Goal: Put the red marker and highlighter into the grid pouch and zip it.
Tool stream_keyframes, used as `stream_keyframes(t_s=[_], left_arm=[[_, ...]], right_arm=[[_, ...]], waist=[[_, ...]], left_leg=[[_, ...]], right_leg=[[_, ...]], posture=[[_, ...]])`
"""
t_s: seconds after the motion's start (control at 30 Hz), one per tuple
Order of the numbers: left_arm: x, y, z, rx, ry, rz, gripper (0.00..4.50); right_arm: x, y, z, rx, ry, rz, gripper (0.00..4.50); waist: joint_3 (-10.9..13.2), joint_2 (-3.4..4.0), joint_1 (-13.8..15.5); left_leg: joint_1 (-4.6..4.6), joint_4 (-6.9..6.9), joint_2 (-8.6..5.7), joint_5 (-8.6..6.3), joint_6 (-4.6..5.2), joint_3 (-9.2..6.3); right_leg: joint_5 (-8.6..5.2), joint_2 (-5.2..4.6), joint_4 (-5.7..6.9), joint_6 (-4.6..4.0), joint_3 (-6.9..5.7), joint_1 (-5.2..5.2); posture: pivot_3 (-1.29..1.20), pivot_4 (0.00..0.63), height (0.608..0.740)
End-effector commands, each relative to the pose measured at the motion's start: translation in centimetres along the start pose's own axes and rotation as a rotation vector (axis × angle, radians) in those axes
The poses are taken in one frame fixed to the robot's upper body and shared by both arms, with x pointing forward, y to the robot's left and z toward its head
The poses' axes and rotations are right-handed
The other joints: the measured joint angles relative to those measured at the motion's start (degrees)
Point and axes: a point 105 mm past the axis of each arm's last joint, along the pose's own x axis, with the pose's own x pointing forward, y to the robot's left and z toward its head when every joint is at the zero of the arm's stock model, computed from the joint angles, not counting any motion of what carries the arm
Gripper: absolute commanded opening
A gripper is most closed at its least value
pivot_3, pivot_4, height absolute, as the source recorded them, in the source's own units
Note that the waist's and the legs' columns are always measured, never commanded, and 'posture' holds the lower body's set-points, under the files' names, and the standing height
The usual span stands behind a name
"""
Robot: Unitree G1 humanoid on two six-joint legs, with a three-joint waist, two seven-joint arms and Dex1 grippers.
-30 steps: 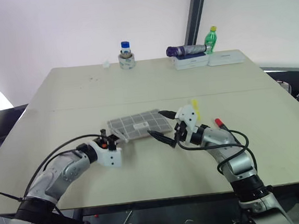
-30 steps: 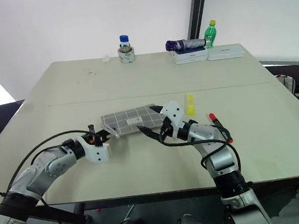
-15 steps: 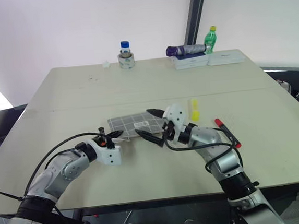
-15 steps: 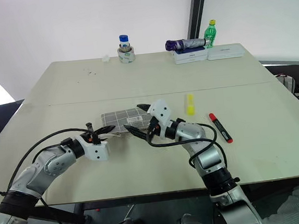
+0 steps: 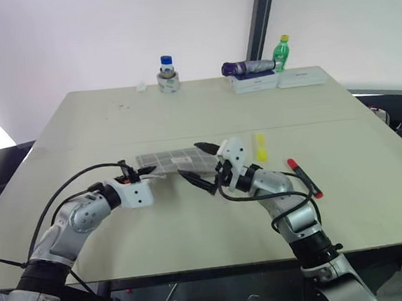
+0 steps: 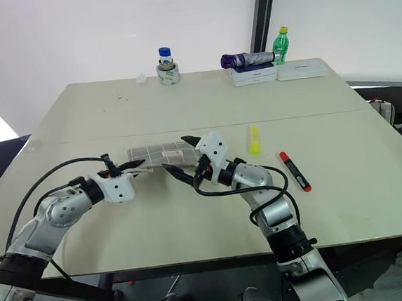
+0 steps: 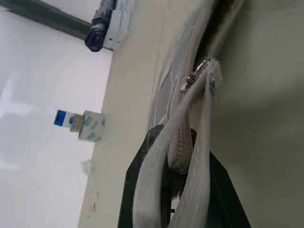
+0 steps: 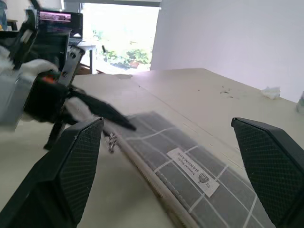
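Grid pouch (image 5: 172, 160) lies mid-table, its near-left end pinched by the left gripper (image 5: 141, 174); right gripper (image 5: 196, 163) hovers spread over its middle. Highlighter (image 5: 260, 146) and red marker (image 5: 304, 177) lie at three o'clock. Risk: the thin edge slipping free, so the pouch never opens.

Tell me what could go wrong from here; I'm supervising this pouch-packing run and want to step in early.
1. The left gripper is shut on the corner of the flat grey grid-patterned fabric pouch, which looks lifted there; that small pinch could slip.
2. The open right gripper sits at the pouch's other end and may push it rather than open it.
3. The stubby yellow highlighter and the black red-capped marker lie loose on the table; the right arm could knock them.
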Motion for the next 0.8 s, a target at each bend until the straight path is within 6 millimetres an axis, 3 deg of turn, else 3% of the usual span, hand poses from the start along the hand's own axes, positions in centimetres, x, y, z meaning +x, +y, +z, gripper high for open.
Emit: stream_keyframes(t_s=[0.03,0.2,0.4,0.57,0.8], left_arm=[[0.6,0.4,1.5,0.071,-0.063,0.015,0.0],[1.2,0.0,2.8,0.046,-0.107,0.021,0.0],[1.7,0.1,3.7,0.034,-0.125,0.032,0.0],[1.7,0.5,4.0,0.013,-0.124,0.05,0.0],[1.5,0.7,3.6,0.005,-0.107,0.054,0.0]], right_arm=[[1.6,0.2,2.0,-0.053,-0.08,-0.005,4.48],[3.8,2.1,1.1,-0.2,-0.056,0.037,4.48],[4.4,3.7,-0.4,-0.315,-0.014,0.141,4.48],[3.6,3.5,-2.8,-0.489,0.092,0.217,4.48],[1.7,1.6,-4.3,-0.551,0.172,0.208,4.48]], waist=[[0.0,0.0,0.0],[0.0,0.0,-0.2],[0.0,0.0,-0.1],[0.0,0.0,-0.2],[0.0,0.0,0.0]], left_leg=[[0.0,0.0,0.0,0.0,0.0,0.0],[0.0,-0.01,0.01,0.01,-0.01,0.03],[-0.01,0.02,0.0,0.02,-0.03,0.05],[0.0,0.01,0.0,0.03,-0.04,0.05],[0.0,0.03,0.01,0.03,-0.05,0.05]], right_leg=[[0.0,0.0,0.0,0.0,0.0,0.0],[0.0,0.01,0.0,0.0,0.0,-0.02],[0.0,0.0,0.0,0.0,0.0,-0.01],[0.0,0.01,0.01,0.0,0.01,-0.01],[0.0,0.01,0.01,0.0,0.01,0.0]], posture=[[0.0,0.15,0.74],[0.0,0.15,0.74],[0.0,0.15,0.74],[0.0,0.15,0.74],[0.0,0.15,0.74]])
